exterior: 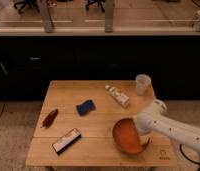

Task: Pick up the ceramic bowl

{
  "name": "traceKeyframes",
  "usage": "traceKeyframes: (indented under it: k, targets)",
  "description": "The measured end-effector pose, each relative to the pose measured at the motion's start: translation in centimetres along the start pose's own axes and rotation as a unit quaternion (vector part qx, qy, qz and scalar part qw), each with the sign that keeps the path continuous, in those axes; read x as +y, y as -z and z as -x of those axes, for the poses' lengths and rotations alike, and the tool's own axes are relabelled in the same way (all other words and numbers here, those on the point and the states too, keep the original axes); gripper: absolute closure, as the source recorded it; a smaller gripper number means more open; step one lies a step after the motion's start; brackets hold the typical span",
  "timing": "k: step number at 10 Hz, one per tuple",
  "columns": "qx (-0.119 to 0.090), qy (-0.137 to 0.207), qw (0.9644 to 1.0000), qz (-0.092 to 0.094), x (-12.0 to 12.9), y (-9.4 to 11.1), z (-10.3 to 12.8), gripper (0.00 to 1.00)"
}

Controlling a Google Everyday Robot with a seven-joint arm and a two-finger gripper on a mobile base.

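Item 1 – wide, shallow, glossy orange-brown ceramic bowl with a darker rim. It sits near the front right corner of the light wooden desk, upright, with its inside facing up.

Item 2 – jaws on the white robot arm, which reaches in over the right edge. They are at the bowl's right rim, hidden behind the arm's end, so I cannot tell whether they are clenched or released, or whether they have hold of the rim.

Handling: a glazed rim is slippery. Keep the pinch deep over the lip, lift straight and slowly, and keep the bowl level.

Others, all well apart from the bowl:
- translucent plastic cup, back right corner
- white tube, beside the cup
- blue sponge, centre
- red-brown elongated object, left edge
- black-and-white flat box, front left
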Motion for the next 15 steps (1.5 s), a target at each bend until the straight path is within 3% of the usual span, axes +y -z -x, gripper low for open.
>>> traceKeyframes:
  k: [4,15]
  targets:
    - [-0.013,-0.013,0.9998,0.005,-0.6,-1.1,-0.3,0.20]
    - [-0.038,-0.037,0.9986,0.008,-0.9,-1.8,-1.3,0.20]
